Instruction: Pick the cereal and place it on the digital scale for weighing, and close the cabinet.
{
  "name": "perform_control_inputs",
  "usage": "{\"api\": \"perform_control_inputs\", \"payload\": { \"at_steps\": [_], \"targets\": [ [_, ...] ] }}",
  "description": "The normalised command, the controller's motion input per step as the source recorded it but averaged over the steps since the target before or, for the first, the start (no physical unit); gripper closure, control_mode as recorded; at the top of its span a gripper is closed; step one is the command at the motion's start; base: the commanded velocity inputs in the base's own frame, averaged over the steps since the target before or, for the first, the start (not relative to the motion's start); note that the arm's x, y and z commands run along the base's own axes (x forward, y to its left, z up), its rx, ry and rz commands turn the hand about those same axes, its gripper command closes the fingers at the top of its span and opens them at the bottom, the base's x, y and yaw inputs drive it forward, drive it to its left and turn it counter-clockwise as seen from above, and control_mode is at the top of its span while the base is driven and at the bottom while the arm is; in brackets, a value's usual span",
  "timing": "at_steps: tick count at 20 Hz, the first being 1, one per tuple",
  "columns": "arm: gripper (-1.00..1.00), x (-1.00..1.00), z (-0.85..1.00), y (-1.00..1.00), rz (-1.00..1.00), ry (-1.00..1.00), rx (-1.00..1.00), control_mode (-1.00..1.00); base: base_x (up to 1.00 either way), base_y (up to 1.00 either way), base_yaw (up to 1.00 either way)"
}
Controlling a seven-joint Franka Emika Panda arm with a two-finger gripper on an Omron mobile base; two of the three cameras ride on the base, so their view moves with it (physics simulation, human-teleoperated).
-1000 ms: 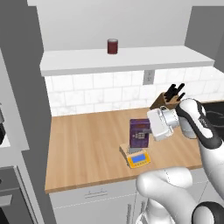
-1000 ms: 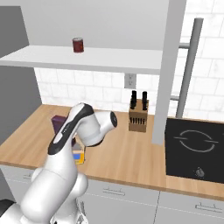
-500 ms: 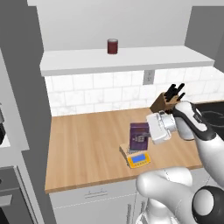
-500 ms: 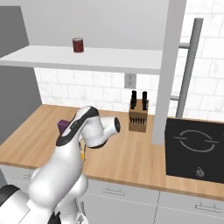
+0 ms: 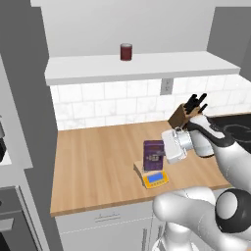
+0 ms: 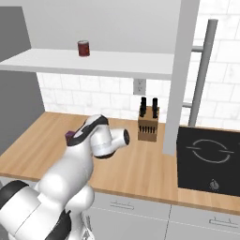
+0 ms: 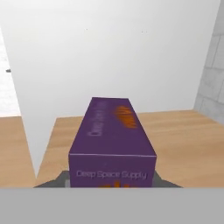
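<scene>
The cereal [image 5: 150, 150], a tall dark purple box, stands upright on the small yellow-orange digital scale [image 5: 155, 179] near the front of the wooden counter. My gripper [image 5: 163, 153] reaches in from the right and is shut on the cereal's sides. In the hand view the cereal [image 7: 113, 135] lies straight ahead, with a grey edge of my gripper [image 7: 54, 182] beneath it and my dark fingertips showing on both sides. From the right base view a purple corner of the cereal [image 6: 70, 136] shows behind my arm. The cabinet stands open, with a dark red can on its white shelf [image 5: 137, 68] and its door [image 6: 184, 70] swung out.
A dark red can [image 5: 126, 51] sits on the shelf. A wooden knife block [image 5: 184, 113] stands against the tiled wall behind my arm. A black cooktop [image 6: 208, 157] lies to the right of the counter. The door's long silver handle [image 6: 204, 70] hangs above it.
The cereal has come down a little and now rests on the scale. My arm has dropped and swung with it, still holding the box.
</scene>
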Motion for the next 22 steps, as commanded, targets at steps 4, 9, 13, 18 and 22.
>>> {"api": "perform_control_inputs", "payload": {
  "at_steps": [4, 9, 13, 18, 22],
  "targets": [
    [1.0, 0.23, -0.21, 0.0, 0.0, -0.04, 0.0, -1.0, 0.0, 0.0, 0.0],
    [1.0, 0.1, -0.15, 0.04, 0.0, -0.07, 0.0, -1.0, 0.0, 0.0, 0.0],
    [1.0, -0.25, 0.0, 0.16, 0.0, -0.21, 0.0, -1.0, 0.0, 0.0, 0.0],
    [1.0, -0.08, 0.0, 0.21, 0.0, -0.03, 0.0, -1.0, 0.0, 0.0, 0.0],
    [1.0, 0.0, 0.0, 0.13, 0.0, 0.0, 0.0, -1.0, 0.0, 0.0, 0.0]
  ]
}}
